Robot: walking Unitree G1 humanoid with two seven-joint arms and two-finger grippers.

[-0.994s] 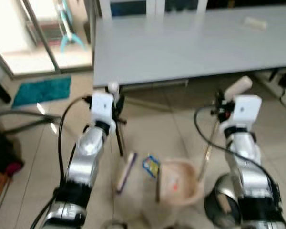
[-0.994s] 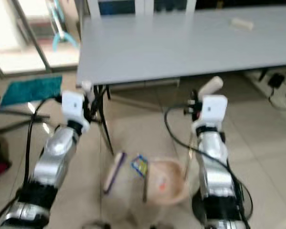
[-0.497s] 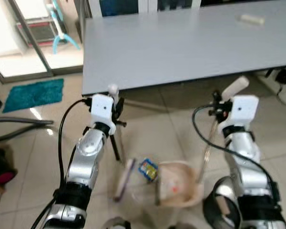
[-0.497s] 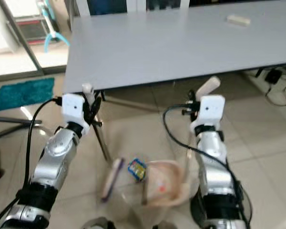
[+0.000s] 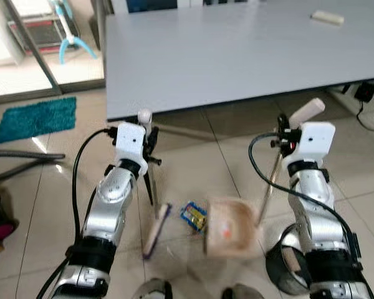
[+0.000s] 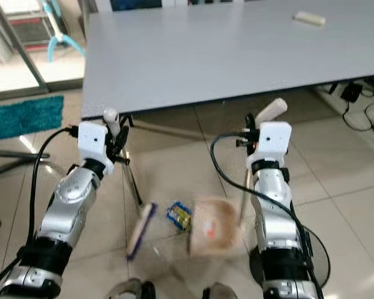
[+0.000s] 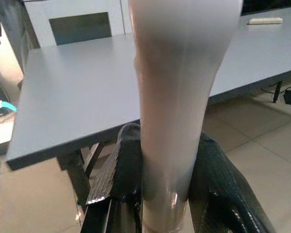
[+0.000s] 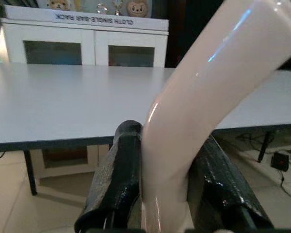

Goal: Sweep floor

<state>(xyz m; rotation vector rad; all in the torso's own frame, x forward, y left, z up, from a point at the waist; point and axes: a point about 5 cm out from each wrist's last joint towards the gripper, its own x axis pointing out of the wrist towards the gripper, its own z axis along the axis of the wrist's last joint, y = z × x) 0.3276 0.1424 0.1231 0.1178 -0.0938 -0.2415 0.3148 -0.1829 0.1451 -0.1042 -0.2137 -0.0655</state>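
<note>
My left gripper (image 5: 148,137) is shut on the white handle (image 7: 177,87) of a broom, whose thin metallic shaft runs down to the purple-edged broom head (image 5: 156,222) on the tiles. My right gripper (image 5: 288,135) is shut on the cream handle (image 8: 203,92) of a long-shafted dustpan. Its beige pan (image 5: 232,228) rests on the floor between my arms and looks blurred. A blue and yellow wrapper (image 5: 194,215) lies on the tiles between the broom head and the pan's mouth, touching neither that I can tell.
A large grey table (image 5: 237,56) stands just ahead, with its dark leg (image 6: 132,180) beside the broom and a small white object (image 5: 327,17) on top. On the left are a teal mat (image 5: 31,118) and a grey hose (image 5: 19,156); cables (image 5: 368,99) lie at the right.
The whole view has shifted as the camera moved. The dustpan has shifted slightly on the floor near the wrapper, and the broom head has swung a little. Both grippers keep their hold.
</note>
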